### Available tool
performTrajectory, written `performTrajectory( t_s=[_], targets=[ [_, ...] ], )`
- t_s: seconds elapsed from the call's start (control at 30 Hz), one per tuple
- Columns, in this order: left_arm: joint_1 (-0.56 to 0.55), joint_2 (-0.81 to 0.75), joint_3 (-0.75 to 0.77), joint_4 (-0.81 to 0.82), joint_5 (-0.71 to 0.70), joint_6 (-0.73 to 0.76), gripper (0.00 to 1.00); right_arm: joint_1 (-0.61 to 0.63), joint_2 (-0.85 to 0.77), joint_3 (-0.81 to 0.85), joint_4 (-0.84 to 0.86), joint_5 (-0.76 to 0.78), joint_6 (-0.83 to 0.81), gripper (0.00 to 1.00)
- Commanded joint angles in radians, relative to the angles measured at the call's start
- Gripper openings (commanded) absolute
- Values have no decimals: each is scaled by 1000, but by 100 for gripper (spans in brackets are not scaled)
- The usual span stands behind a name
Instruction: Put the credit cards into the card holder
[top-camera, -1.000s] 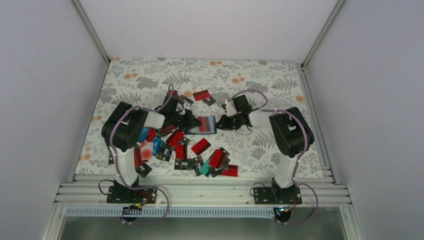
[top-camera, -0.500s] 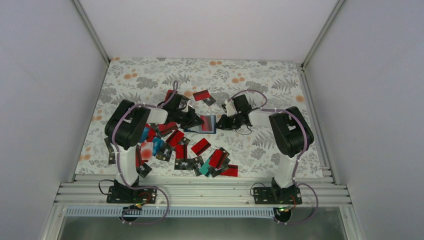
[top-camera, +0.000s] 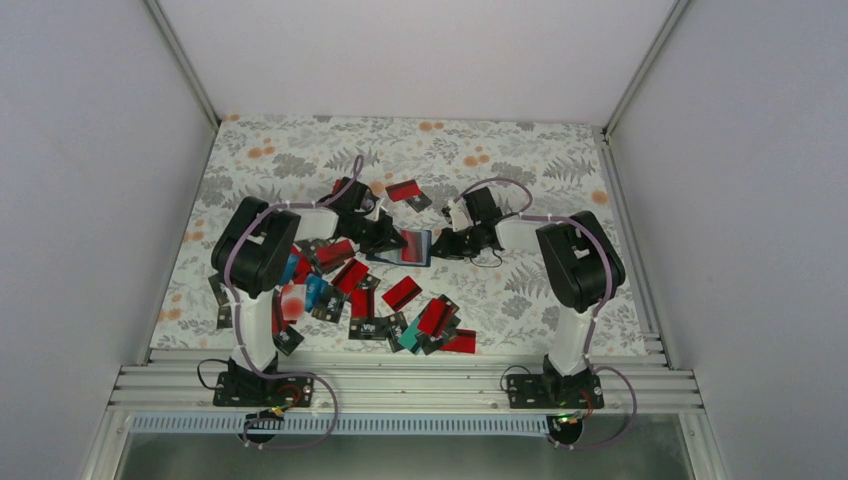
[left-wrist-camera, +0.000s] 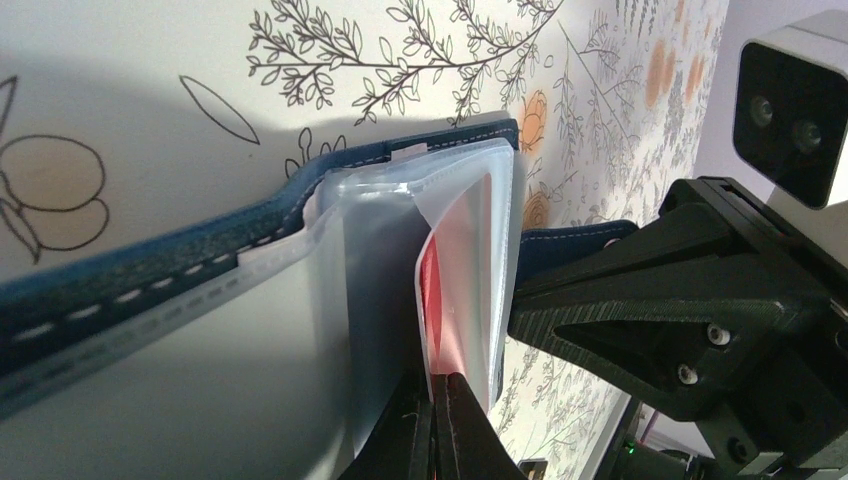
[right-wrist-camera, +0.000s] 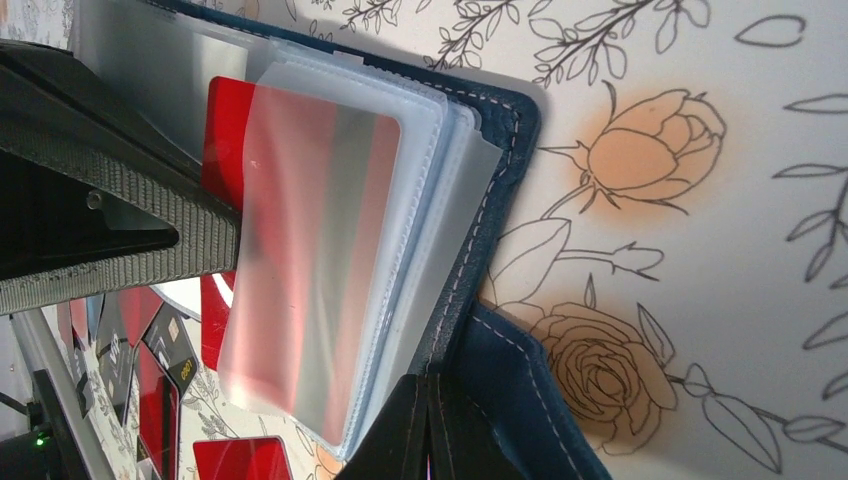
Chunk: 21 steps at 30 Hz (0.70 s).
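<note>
Top external view: the card holder lies open near the middle of the floral desk, flanked by the left fingers at its left side and the right fingers at its right. Loose credit cards (mostly red with black ends) lie scattered over the near-left part of the desk, several overlapping, between the holder and the near edge. A red card and a black card lie overlapping on the far side of the holder.

Seen from the left wrist, the left fingers are pressed together on the edge of a red credit card, which sits partway inside one of the holder's clear plastic sleeves. The holder's navy cover, edged with pale stitching, lies flat on the desk beneath the fanned sleeves. The black body behind the right fingers sits just beside them.

Seen from the right wrist, the right fingers are clamped on a navy flap at the holder's edge (whether this is the snap tab cannot be told from here). The red credit card shows through a frosted sleeve. Its outer edge pokes out of the sleeve toward the left fingers, which grip it there.
</note>
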<state>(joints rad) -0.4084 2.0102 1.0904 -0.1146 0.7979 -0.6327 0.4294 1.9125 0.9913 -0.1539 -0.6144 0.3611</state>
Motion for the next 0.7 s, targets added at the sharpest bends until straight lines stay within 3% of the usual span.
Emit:
performTrajectory(
  t_s=[0.0,0.67],
  targets=[
    [13,48,0,-128,-21,83,2,8,81,5,-51,105,-18,4],
    [33,136,142,-309,11,267,2,8,124,32,-67,131,-23,4]
  ],
)
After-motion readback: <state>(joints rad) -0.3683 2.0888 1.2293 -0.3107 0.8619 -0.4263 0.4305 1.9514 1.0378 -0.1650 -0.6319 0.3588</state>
